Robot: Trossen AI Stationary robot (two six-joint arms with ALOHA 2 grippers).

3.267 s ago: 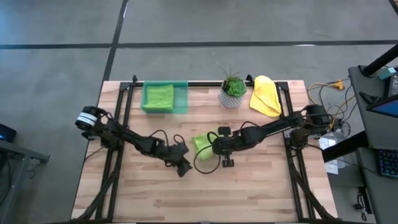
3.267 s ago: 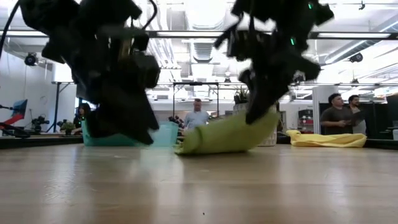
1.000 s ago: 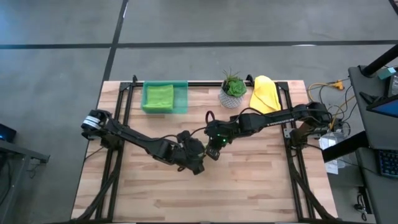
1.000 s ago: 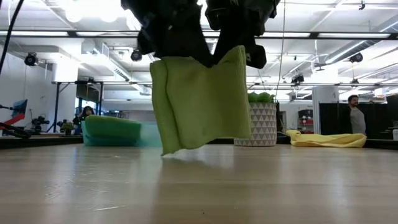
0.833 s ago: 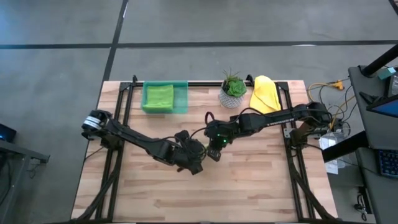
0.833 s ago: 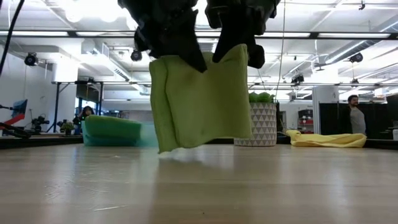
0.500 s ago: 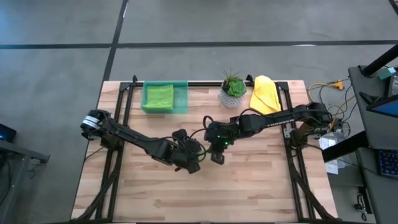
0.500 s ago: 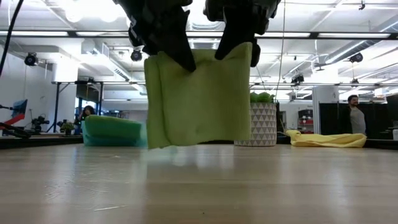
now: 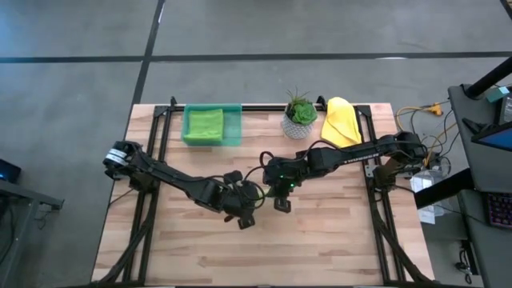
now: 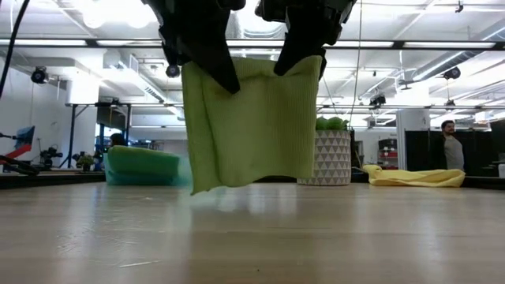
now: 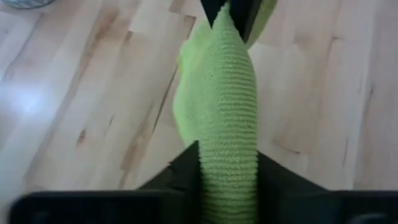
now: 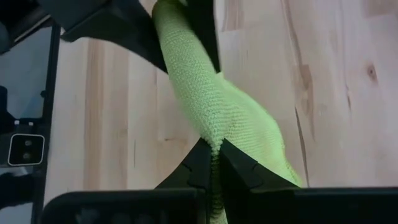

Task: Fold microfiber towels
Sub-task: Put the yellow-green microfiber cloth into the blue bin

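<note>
A lime green towel (image 10: pixel 251 122) with a fine ribbed weave is seen. A yellow towel (image 9: pixel 342 122) is noted at the bench's (image 9: pixel 320 240) far right corner. A see-through green tray (image 9: pixel 234 128) holding a lime green towel (image 9: pixel 203 125) is recorded at the far left. The pot (image 10: pixel 332 158) is patterned in white and grey triangles. The bench is light wood with darker grain.

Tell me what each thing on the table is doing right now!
Lime green towel: hanging above the table, held by its two top corners.
Left gripper: jaws pinching one corner of it.
Right gripper: jaws shut on the other corner.
Second lime green towel: folded, lying in the green tray.
Yellow towel: lying in a loose heap by the table's edge.
Potted plant: standing upright.
</note>
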